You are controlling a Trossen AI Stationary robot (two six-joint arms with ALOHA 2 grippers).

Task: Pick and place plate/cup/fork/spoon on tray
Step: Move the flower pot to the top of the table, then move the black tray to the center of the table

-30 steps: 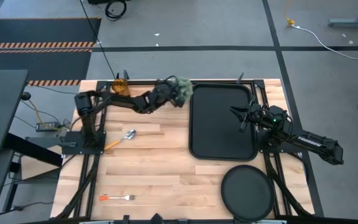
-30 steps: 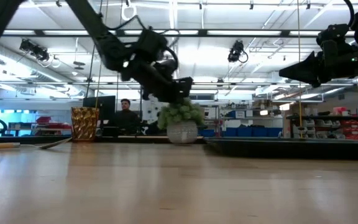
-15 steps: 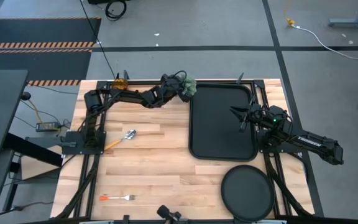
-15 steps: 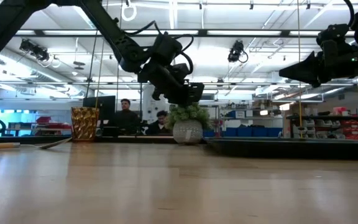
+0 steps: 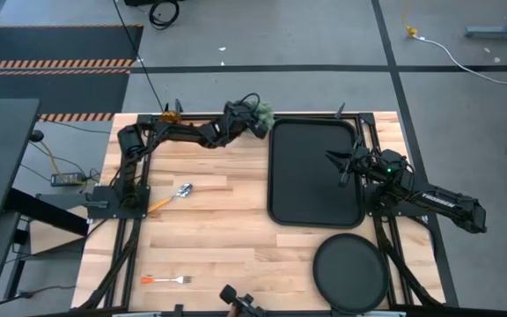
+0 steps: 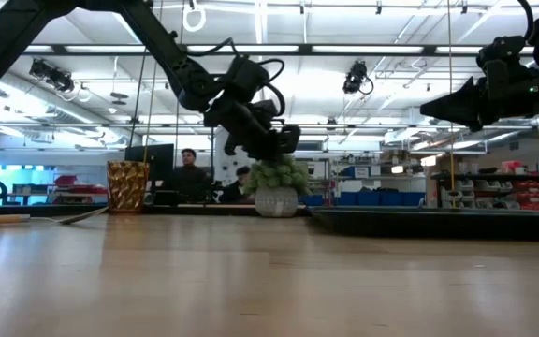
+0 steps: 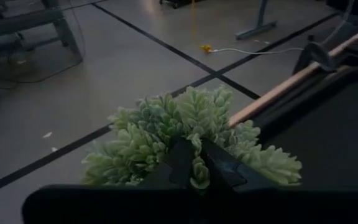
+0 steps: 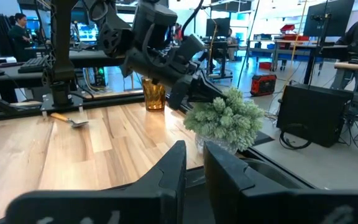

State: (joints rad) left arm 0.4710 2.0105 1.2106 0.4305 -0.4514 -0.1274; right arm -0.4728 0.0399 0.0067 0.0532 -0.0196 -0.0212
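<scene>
My left gripper [image 5: 252, 115] is shut on a green spiky plant [image 5: 263, 114] in a white pot [image 6: 276, 201], at the table's far edge by the tray's far left corner. The amber cup [image 5: 171, 119] stands at the far left. The spoon [image 5: 176, 195] lies left of the black tray [image 5: 315, 172]. The fork [image 5: 167, 280] lies near the front edge, and the round black plate [image 5: 350, 269] sits at the near right. My right gripper [image 5: 333, 158] hovers part open over the tray's right part, touching nothing. My left gripper pinches the plant's green leaves [image 7: 197, 176] between its two fingers, on the top of the tuft. The fingers come slanting down from the table's left. The pot stands upright below them at table height; whether it touches the wood I cannot tell.
The wooden table between spoon, fork and tray is bare [image 5: 227, 238]. The tray's raised rim [image 5: 271, 167] runs just right of the plant. People sit behind the table in the low view [image 6: 191, 173].
My left gripper has moved toward the table's far edge, taking the plant with it. The plant has moved only slightly at the far edge by the tray's corner and has stayed upright. The right arm has kept still.
</scene>
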